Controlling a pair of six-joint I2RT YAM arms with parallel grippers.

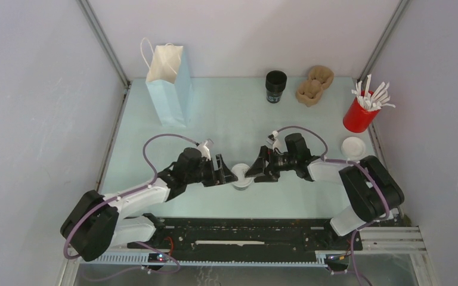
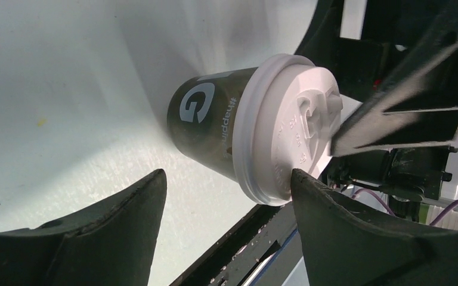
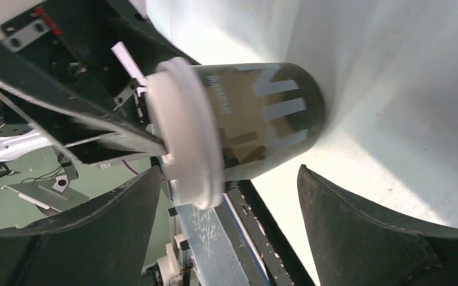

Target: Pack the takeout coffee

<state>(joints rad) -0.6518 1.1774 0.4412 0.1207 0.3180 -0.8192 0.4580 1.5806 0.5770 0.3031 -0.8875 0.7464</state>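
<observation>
The takeout coffee (image 1: 241, 177), a black cup with a white domed lid, stands near the table's front edge between both arms. My left gripper (image 1: 229, 173) is at its left side and my right gripper (image 1: 255, 171) at its right. In the left wrist view the cup (image 2: 212, 122) sits between open jaws (image 2: 228, 174); one fingertip (image 2: 301, 182) touches the lid's rim, the other stays apart. In the right wrist view the cup (image 3: 262, 113) lies between wide open jaws (image 3: 229, 169), neither finger pressing it. The other arm's finger shows behind the lid in each wrist view.
A light blue paper bag (image 1: 168, 83) stands upright at the back left. A lidless black cup (image 1: 275, 86), a brown pulp carrier (image 1: 314, 85), a red cup of white sticks (image 1: 361, 113) and a loose white lid (image 1: 353, 146) sit at the back right. A black rail (image 1: 244, 232) runs along the front.
</observation>
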